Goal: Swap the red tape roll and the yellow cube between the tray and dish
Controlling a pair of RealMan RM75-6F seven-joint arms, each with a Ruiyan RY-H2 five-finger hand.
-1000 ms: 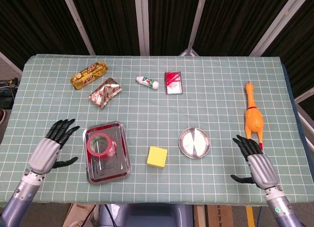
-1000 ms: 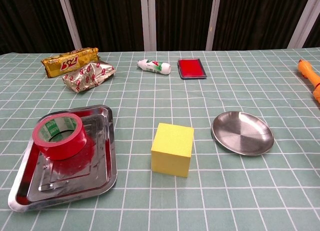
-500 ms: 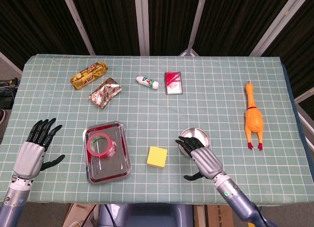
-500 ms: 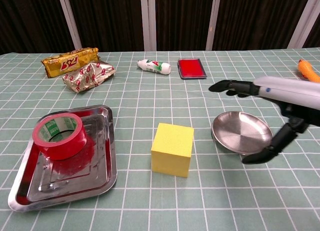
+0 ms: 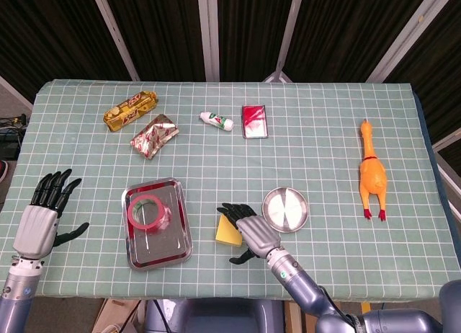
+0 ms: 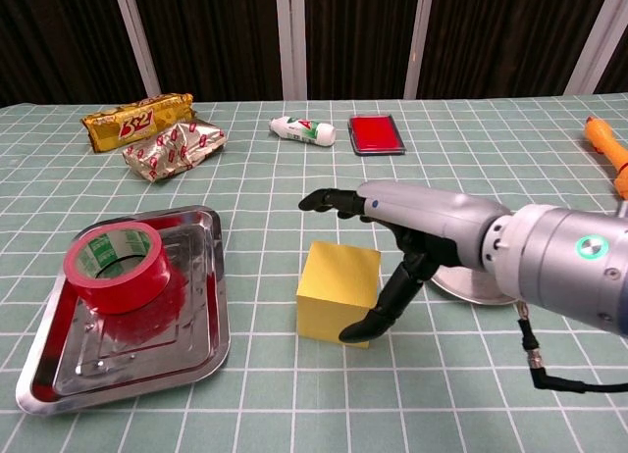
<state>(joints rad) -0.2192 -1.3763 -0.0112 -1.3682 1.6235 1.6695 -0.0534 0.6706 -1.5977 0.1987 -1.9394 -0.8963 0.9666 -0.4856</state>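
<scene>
From the head view, the right hand (image 5: 252, 232) sits over the yellow cube (image 5: 228, 231), which lies on the green checked surface (image 5: 324, 160) between the tray (image 5: 180, 239) and the dish (image 5: 286, 209). Its fingers are spread and released, with nothing in them. The left hand (image 5: 39, 218) is off at the near left edge, fingers apart and holding nothing. The red tape roll (image 5: 148, 209) lies in the far half of the tray. The step in hand looks like grasping the cube, so the hand should come down square to two opposite flat faces and not across a corner. The cube's edges run slightly skewed to the grid lines, so a small turn of the wrist would help.

From the chest view, the right hand (image 6: 412, 227) arches over the cube (image 6: 337, 291), thumb hanging by the cube's right face and the fingers reaching above its top; whether the thumb touches cannot be told. A firm, level pinch would keep the block from twisting. The cube has no long axis, being equal on all sides; one vertical edge faces slightly toward the camera. The tape roll (image 6: 116, 267) lies flat, its hole pointing up, tilted a little against the tray (image 6: 211, 316) wall. The dish (image 6: 461, 284) is mostly hidden behind the forearm.
</scene>
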